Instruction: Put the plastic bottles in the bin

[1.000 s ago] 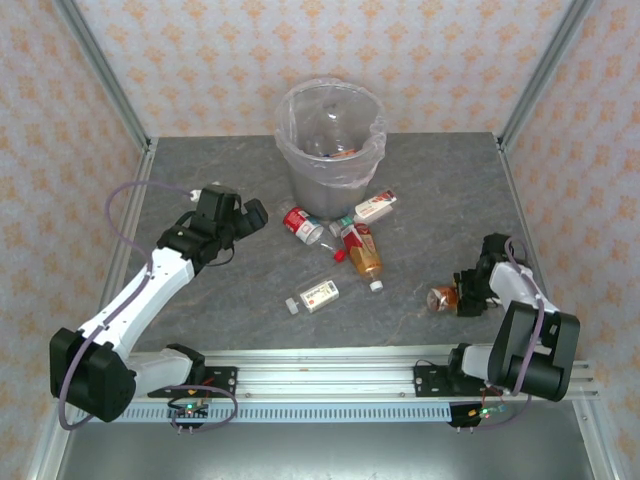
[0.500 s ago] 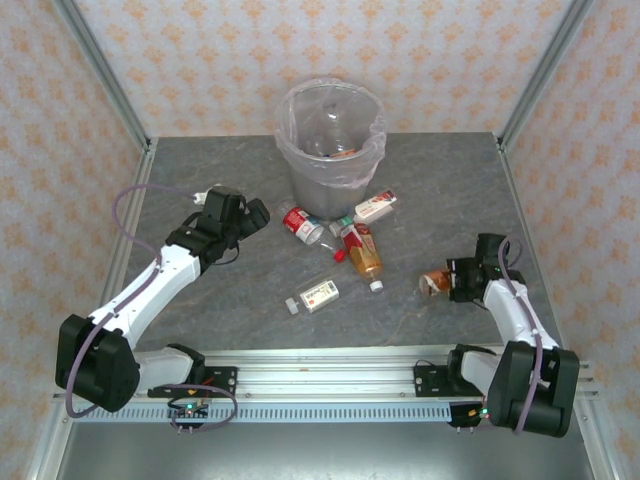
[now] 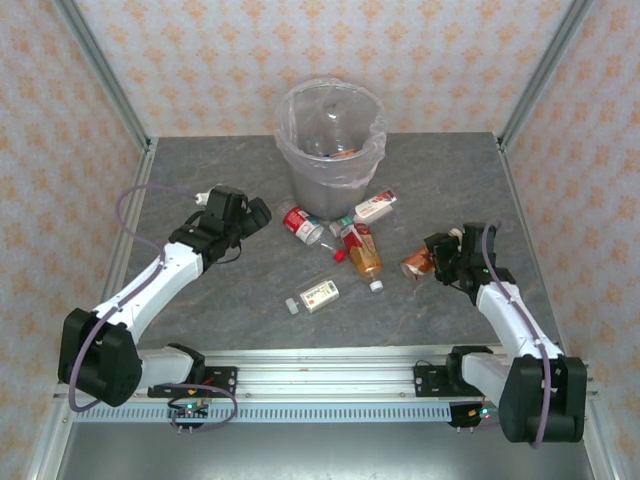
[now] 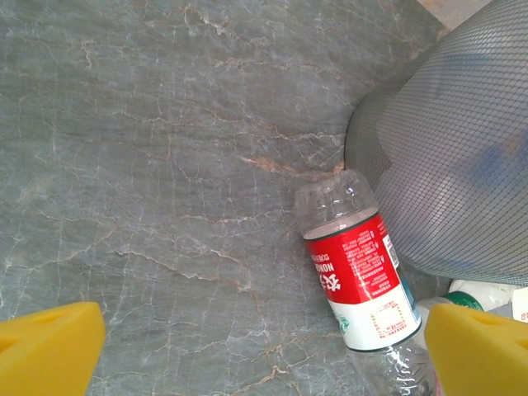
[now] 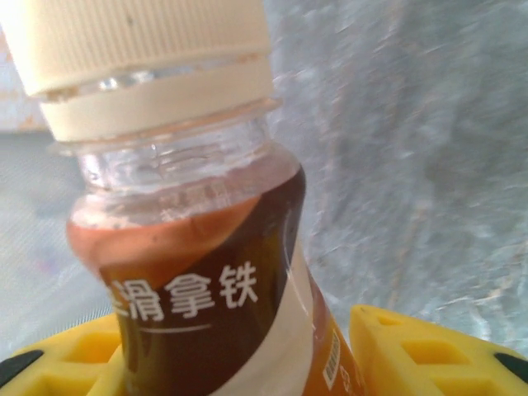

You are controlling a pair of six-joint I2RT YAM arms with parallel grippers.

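Observation:
The bin (image 3: 331, 172) stands at the back centre, with bottles (image 3: 335, 150) lying inside it. Several plastic bottles lie in front of it: a red-labelled one (image 3: 300, 222), a white-labelled one (image 3: 375, 207), an amber one (image 3: 364, 253) and a small one (image 3: 318, 294). My left gripper (image 3: 254, 213) hangs open just left of the red-labelled bottle (image 4: 355, 275), its yellow fingers (image 4: 46, 350) wide apart and the bin wall (image 4: 459, 157) close by. My right gripper (image 3: 440, 262) is shut on a brown coffee bottle (image 3: 416, 266) with a cream cap (image 5: 140, 37), held above the table right of the pile.
A red cap (image 3: 340, 255) and a pale cap (image 3: 377, 286) sit on the red-labelled and amber bottles. Metal frame posts stand at the table's back corners. Bare grey table (image 3: 200, 310) stretches along the left and front.
My right arm has lifted the brown bottle from near the right edge and carried it left and toward the back. My left gripper edged slightly closer to the red-labelled bottle.

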